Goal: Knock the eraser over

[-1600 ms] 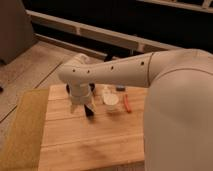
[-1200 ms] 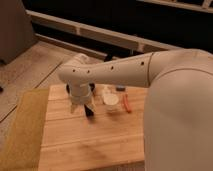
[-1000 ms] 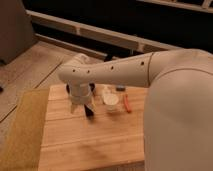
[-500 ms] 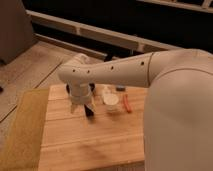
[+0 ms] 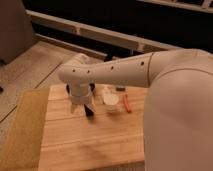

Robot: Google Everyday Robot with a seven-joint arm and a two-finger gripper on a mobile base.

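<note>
Currently: gripper (image 5: 82, 108) held above the far-left quarter of the table (image 5: 95, 145), eraser at its tip.
Gripper points downward, near the far edge and closer to the left edge than the right; it is partly open. Eraser (image 5: 89, 111), dark and upright, stands just beside it on the side toward the right edge; contact cannot be confirmed. White cup (image 5: 111, 99) stands near the middle of the far edge. Red-orange stick (image 5: 127, 104) lies just beside the cup.
</note>
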